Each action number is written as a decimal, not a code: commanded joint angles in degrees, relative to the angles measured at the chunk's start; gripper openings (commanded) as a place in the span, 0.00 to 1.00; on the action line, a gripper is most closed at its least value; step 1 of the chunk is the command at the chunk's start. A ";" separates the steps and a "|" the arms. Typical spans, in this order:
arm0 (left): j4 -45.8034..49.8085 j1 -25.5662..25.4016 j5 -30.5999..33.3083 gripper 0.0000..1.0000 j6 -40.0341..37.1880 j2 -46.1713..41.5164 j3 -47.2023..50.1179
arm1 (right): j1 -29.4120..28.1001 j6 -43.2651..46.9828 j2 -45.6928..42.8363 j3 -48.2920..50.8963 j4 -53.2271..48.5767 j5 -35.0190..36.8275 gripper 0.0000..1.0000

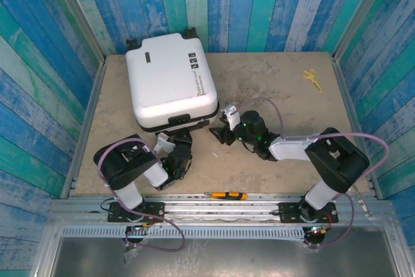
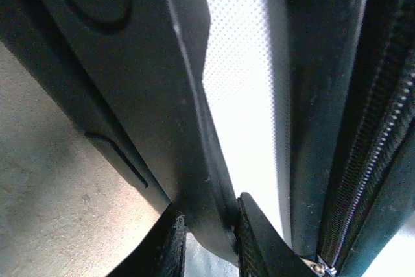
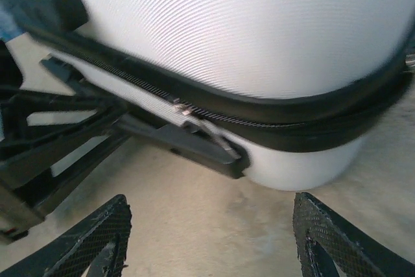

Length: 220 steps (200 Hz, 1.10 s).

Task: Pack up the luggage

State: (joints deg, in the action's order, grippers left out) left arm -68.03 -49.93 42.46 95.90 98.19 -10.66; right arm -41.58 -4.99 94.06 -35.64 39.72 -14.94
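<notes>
The luggage (image 1: 167, 81) is a white hard-shell suitcase lying flat and closed at the back left of the table. My left gripper (image 1: 174, 135) is at its near edge. In the left wrist view this gripper (image 2: 207, 244) is shut on the suitcase's black handle (image 2: 162, 95), with white shell (image 2: 246, 95) and zipper (image 2: 369, 160) beside it. My right gripper (image 1: 224, 123) hovers by the suitcase's near right corner. In the right wrist view it (image 3: 211, 238) stands open over bare table, just short of the shell (image 3: 259, 24) and a metal zipper pull (image 3: 194, 118).
Yellow scissors (image 1: 312, 79) lie at the back right of the table. An orange and black utility knife (image 1: 225, 195) rests on the near rail between the arm bases. Blue plank walls enclose the table on three sides.
</notes>
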 commanded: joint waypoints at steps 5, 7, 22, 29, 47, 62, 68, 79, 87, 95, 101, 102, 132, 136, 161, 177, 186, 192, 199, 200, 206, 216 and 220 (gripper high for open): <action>6.34 -0.95 -6.22 0.00 -3.09 5.22 1.45 | 0.01 3.94 3.98 -3.21 2.07 -9.99 0.69; 6.14 -0.95 -6.28 0.00 -3.02 5.40 1.48 | 0.01 4.03 4.30 -3.30 2.34 -10.08 0.69; 5.04 -0.89 -6.67 0.00 -2.77 6.48 1.60 | -0.06 4.28 5.95 -3.56 4.27 -10.06 0.68; 4.84 -0.91 -6.79 0.00 -2.75 6.74 1.69 | -0.12 4.26 6.28 -3.48 5.17 -9.80 0.68; 5.63 -0.88 -6.78 0.00 -2.63 6.68 1.69 | -0.06 4.51 6.57 -3.71 5.98 -8.70 0.67; 6.56 -0.94 -6.60 0.00 -2.56 6.42 1.61 | -0.10 5.03 6.28 -3.74 5.92 -7.22 0.66; 6.90 -0.91 -6.52 0.00 -2.55 6.34 1.60 | -0.11 5.44 6.02 -3.67 5.77 -6.46 0.66; 7.21 -0.92 -6.42 0.00 -2.32 6.31 1.69 | -0.09 6.22 5.33 -3.59 5.15 -5.09 0.66; 7.59 -0.93 -6.33 0.00 -2.17 6.36 1.70 | -0.09 6.71 4.88 -3.64 4.48 -4.31 0.66; 7.98 -0.93 -6.41 0.00 -1.98 6.47 1.56 | -0.01 7.10 4.64 -3.72 4.19 -3.96 0.66; 8.10 -0.90 -6.42 0.00 -1.94 6.62 1.52 | -0.04 7.27 4.64 -4.09 3.72 -3.95 0.67; 8.09 -0.89 -6.42 0.00 -1.90 6.51 1.52 | -0.01 7.32 4.64 -4.18 3.58 -3.96 0.67; 7.06 -0.91 -6.84 0.00 -0.94 8.37 1.77 | -0.03 8.25 5.93 -6.78 1.86 -3.59 0.67; 6.84 -0.93 -6.90 0.00 -0.69 8.67 1.84 | -0.04 8.31 6.03 -7.01 1.73 -3.48 0.67; 5.47 -0.93 -7.37 0.00 0.38 10.56 2.22 | 0.00 8.75 6.40 -8.69 0.85 -2.68 0.65; 4.59 -0.91 -7.65 0.00 0.76 11.70 2.20 | -0.06 9.18 6.82 -10.23 -1.13 -1.31 0.62; 4.05 -0.91 -7.89 0.00 0.88 12.29 2.12 | -0.12 9.28 7.16 -10.45 -1.23 -0.41 0.61; 3.81 -0.89 -7.99 0.00 0.79 12.75 1.98 | -0.15 9.21 7.33 -10.50 -1.02 0.13 0.60; 3.68 -0.92 -8.17 0.00 0.79 13.22 1.83 | -0.23 9.17 7.49 -10.50 -0.72 0.85 0.59; 3.69 -0.94 -8.17 0.00 0.79 13.24 1.80 | -0.20 9.14 7.53 -10.53 -0.71 1.11 0.58; 3.61 -0.95 -8.34 0.00 0.79 13.57 1.66 | -0.21 8.97 7.74 -10.57 -0.58 1.94 0.57; 4.11 -0.94 -8.60 0.00 0.83 14.10 1.29 | -0.64 8.95 8.17 -10.73 -0.56 3.60 0.54; 4.26 -0.91 -8.74 0.00 0.85 14.22 1.13 | -1.00 8.95 8.41 -10.88 -0.56 4.67 0.52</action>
State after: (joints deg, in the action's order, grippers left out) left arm -81.45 -49.74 42.78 98.94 107.57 -10.87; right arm -41.82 3.14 100.55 -44.01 37.47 -16.43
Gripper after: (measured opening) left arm 0.209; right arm 0.556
